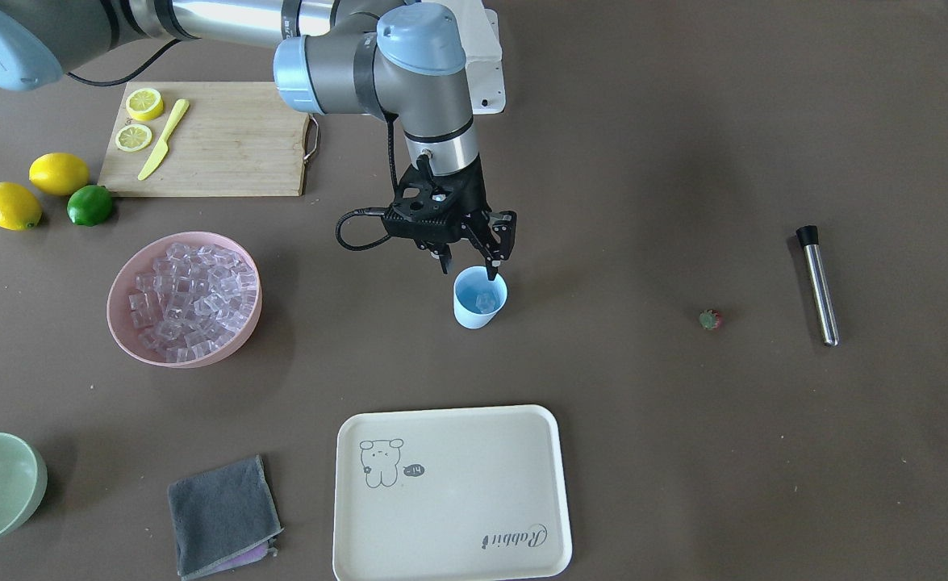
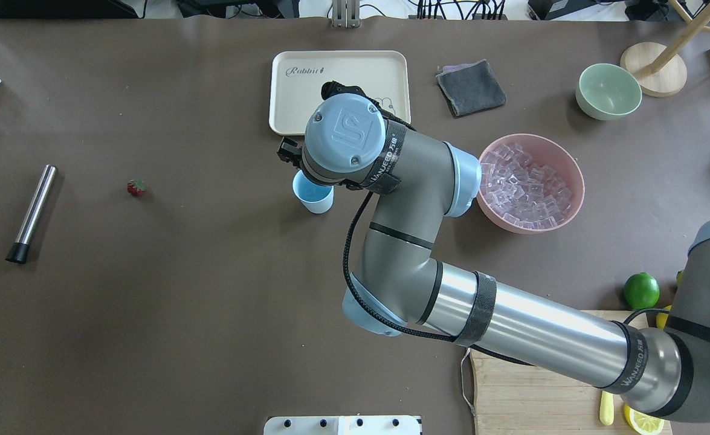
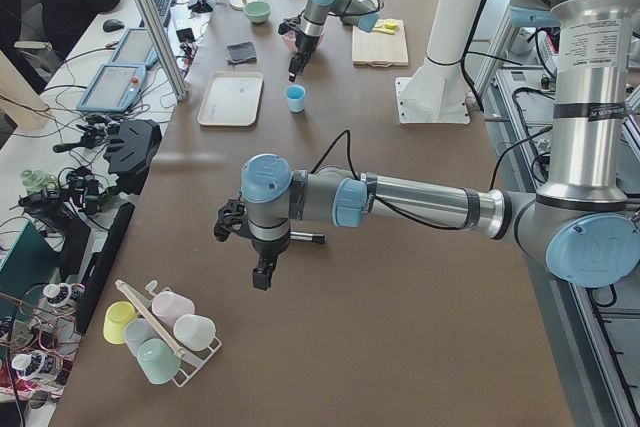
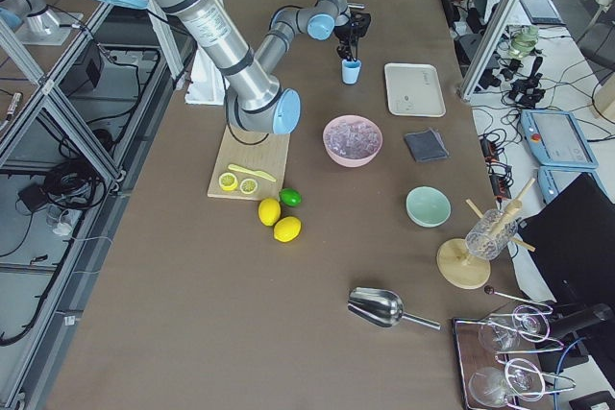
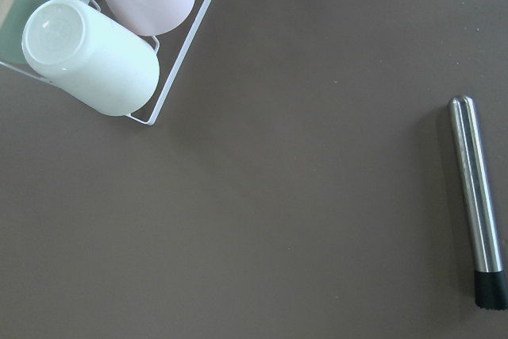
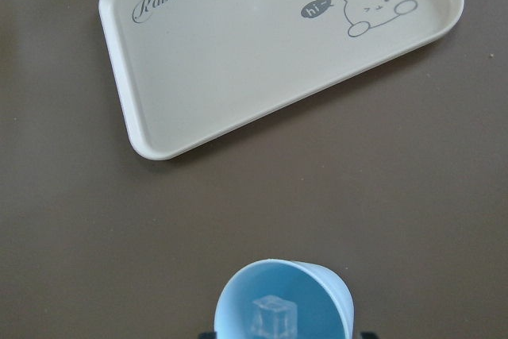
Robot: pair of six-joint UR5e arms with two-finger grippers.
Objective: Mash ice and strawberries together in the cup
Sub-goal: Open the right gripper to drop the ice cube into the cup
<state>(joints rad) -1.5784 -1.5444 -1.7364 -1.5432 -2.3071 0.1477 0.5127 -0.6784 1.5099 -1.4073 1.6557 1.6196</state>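
Right gripper [image 1: 470,265] hangs released, fingers spread just over the cup [image 1: 474,315], one ice cube [image 1: 486,302] inside. From overhead, the strawberry [image 2: 136,187] lies well left of the cup, the pink bowl [image 2: 531,137] of ice [image 2: 527,184] to its right. Whether the left gripper [image 3: 262,277] is clenched, I cannot tell.

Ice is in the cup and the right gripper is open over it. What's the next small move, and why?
Likely raise the right gripper straight up off the cup: its jaws stand open, one ice cube lies inside, and the strawberry lies well away from the cup, not yet added.
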